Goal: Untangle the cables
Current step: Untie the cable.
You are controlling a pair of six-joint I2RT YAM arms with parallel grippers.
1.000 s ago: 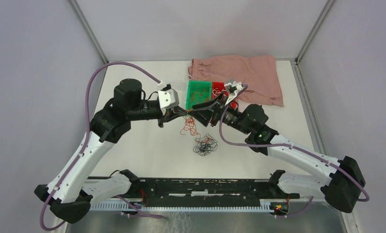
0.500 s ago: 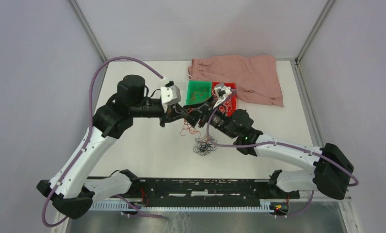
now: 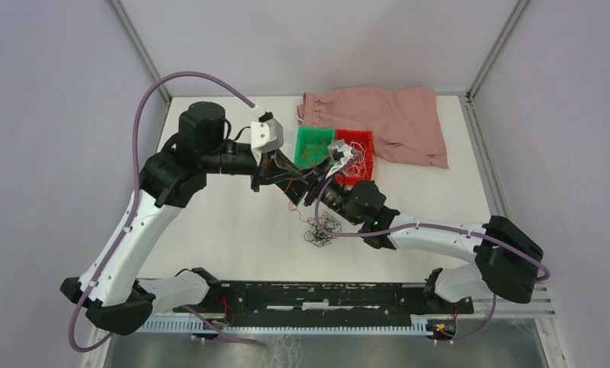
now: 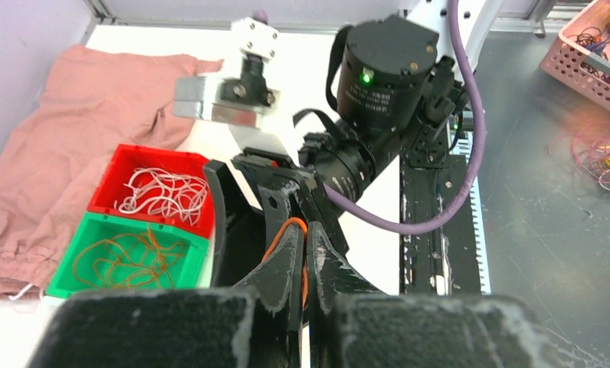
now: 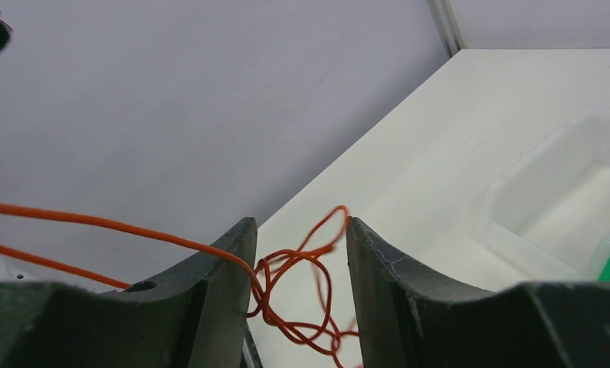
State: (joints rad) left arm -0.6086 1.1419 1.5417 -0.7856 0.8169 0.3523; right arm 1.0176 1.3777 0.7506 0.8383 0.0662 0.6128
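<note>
An orange cable (image 4: 280,232) is pinched in the pressed-together fingers of the left hand (image 4: 306,239), above the table (image 3: 225,222). Its loops hang between the spread fingers of the right hand (image 5: 298,230). A tangle of cables (image 3: 323,230) lies on the table, nearer the arm bases. Behind the hands stand a green bin (image 3: 314,142) and a red bin (image 3: 363,139).

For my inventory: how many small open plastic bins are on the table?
3. The green plastic bin sits beside the red plastic bin, near the pink cloth; a whitish translucent bin, seen only from the right wrist, adjoins the green one.
</note>
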